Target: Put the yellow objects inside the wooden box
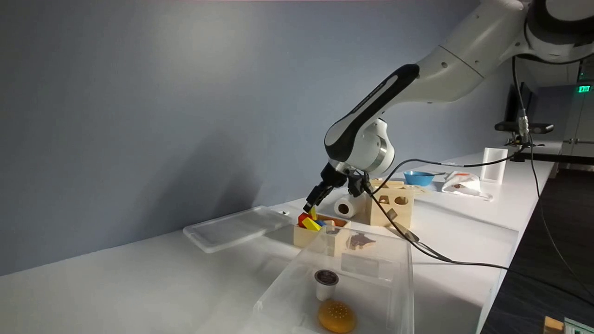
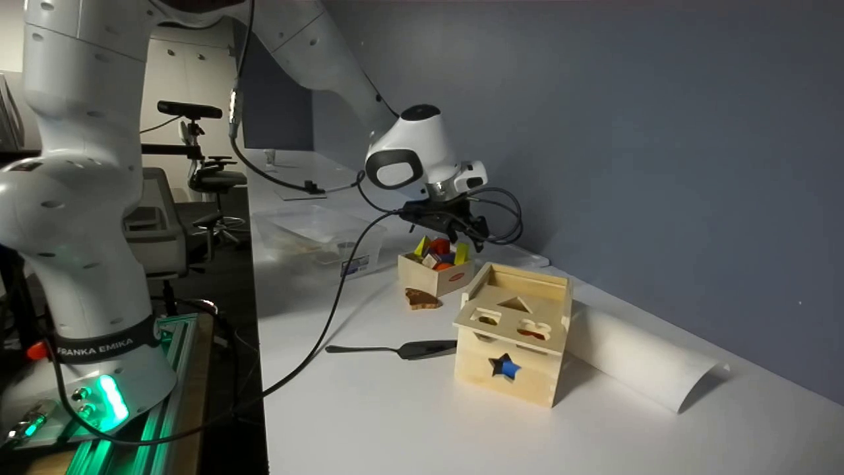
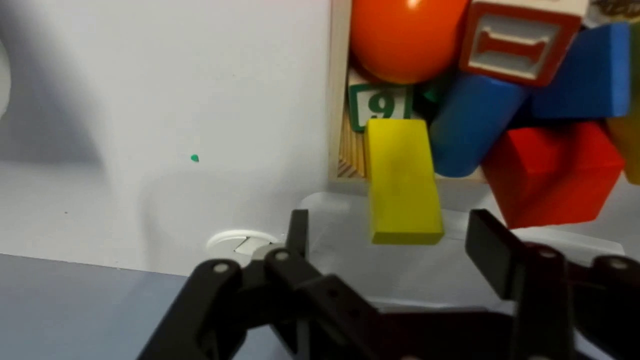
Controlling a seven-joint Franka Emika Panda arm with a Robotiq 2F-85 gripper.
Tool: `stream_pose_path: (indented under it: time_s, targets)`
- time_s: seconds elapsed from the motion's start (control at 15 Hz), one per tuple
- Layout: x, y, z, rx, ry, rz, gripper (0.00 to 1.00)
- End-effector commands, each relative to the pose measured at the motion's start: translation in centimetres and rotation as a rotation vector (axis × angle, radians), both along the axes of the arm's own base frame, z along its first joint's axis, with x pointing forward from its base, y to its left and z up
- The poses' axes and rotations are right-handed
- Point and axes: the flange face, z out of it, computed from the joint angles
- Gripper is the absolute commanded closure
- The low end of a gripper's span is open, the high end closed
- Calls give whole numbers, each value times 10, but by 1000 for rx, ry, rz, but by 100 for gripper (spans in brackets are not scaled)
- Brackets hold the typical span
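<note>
The spread end effector [image 3: 388, 223] is flanking the yellow block [image 3: 404, 175], likely light, rigid and best gripped across its width.

The low, pale wooden box [image 2: 425, 278] is set upright. At one corner, a yellow block [image 3: 404, 180] is seen jutting above the rim; towards the other end, a pointed yellow piece [image 2: 421, 247] is lodged.

The white arm [image 1: 445, 76] bears a black FRANKA EMIKA band [image 2: 102, 346] and black pincer [image 3: 390, 227].
</note>
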Motion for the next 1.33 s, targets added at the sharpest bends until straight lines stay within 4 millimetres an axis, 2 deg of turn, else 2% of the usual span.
stream_pose_path:
  time_s: [0.0, 0.4, 0.67, 0.87, 1.07, 1.27]
  targets:
    - [4, -2, -5, -2, -14, -4, 49]
    - [0, 1, 1, 4, -13, -10, 90]
    - [-7, 1, 27, 8, -49, -45, 90]
    - [-12, -6, 55, 20, -95, -100, 90]
    - [-19, -28, 80, 55, -120, -215, 90]
    - [-17, -68, 103, 68, -205, -365, 90]
